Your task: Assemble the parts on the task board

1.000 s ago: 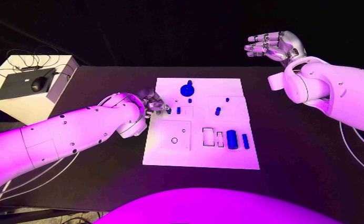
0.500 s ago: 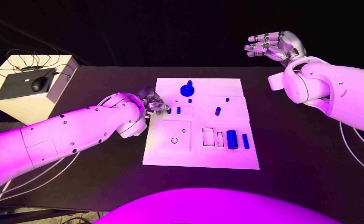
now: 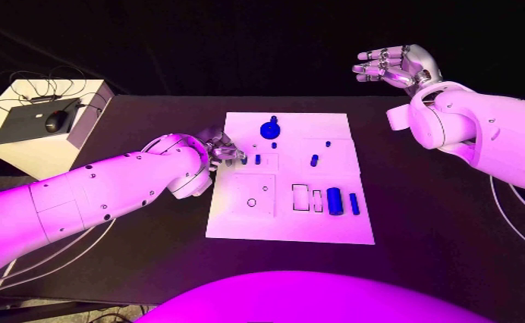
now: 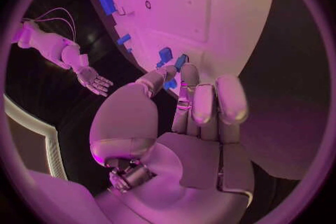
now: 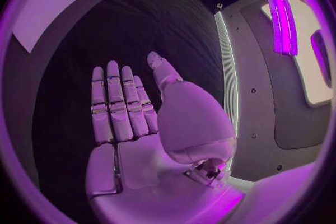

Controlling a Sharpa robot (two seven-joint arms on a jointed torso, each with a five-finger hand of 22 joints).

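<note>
Task board (image 3: pixel 290 221) flat in the middle of the black table (image 3: pixel 438 217), long side running away from the robot. Blue parts spread over it: a round-headed part (image 3: pixel 269 129) near the far edge, a small peg (image 3: pixel 257 159) toward the left side, another small peg (image 3: pixel 314 160) right of centre, a thick block (image 3: pixel 334 201) and a thin bar (image 3: pixel 353 202) side by side toward the near right corner, just right of two outlined rectangular slots. Left hand (image 3: pixel 222 148) low at the board's left edge, fingers reaching over the rim toward the small left peg; from the left wrist view, left hand (image 4: pixel 189 117) with fingers bent, the outer ones curled in toward the palm, thumb and fingertips meeting around a small blue piece (image 4: pixel 173 75) at the board edge; pinched or merely touched, cannot tell. Right hand (image 3: pixel 397 65) raised well above and beyond the table's far right corner, well apart from the board, grasping nothing, fingers loosely spread; same in the right wrist view, right hand (image 5: pixel 133 123) flat and released, palm bare. White box (image 3: pixel 49 130) with a dark device on top beside the table's left end
</note>
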